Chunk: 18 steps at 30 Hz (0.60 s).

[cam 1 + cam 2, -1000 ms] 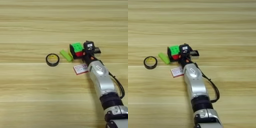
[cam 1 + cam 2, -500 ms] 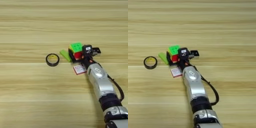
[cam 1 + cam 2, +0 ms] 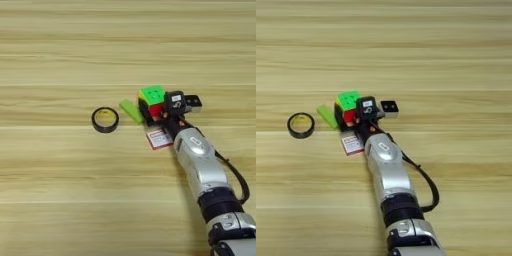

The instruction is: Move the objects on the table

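The puzzle cube [image 3: 152,99] sits mid-table, green face up, with the lime bar [image 3: 131,111] just to its left and the red-and-white card box [image 3: 159,138] near its front. The right gripper [image 3: 159,109] is around the cube, a finger on either side — whether its fingers clasp it I cannot tell. The step looks like grasping the cube; next, a confirmed hold, then a lift clear of the bar.

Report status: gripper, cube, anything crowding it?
Right gripper at the puzzle cube, grip unclear. Lime bar and card box close by. Tape ring apart, left.
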Each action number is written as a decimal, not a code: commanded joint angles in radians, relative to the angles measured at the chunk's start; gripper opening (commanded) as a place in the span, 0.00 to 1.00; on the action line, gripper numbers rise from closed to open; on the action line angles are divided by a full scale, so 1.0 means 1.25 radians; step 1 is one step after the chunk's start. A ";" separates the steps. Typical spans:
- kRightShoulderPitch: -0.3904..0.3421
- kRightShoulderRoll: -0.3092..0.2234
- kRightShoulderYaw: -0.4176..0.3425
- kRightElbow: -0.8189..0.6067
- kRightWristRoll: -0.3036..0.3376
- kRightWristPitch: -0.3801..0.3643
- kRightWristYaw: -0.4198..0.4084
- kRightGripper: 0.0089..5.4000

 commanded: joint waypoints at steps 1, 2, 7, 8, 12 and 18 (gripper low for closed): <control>-0.062 -0.002 -0.005 -0.030 0.008 -0.029 -0.004 0.76; -0.062 -0.002 -0.005 -0.030 0.009 -0.030 -0.004 0.73; -0.061 -0.005 -0.010 -0.037 0.007 -0.036 -0.012 0.63; -0.061 -0.006 -0.013 -0.042 0.007 -0.038 -0.016 0.62; -0.061 -0.020 -0.037 -0.072 0.012 -0.045 -0.036 0.62; -0.061 -0.045 -0.084 -0.122 0.027 -0.037 -0.063 0.62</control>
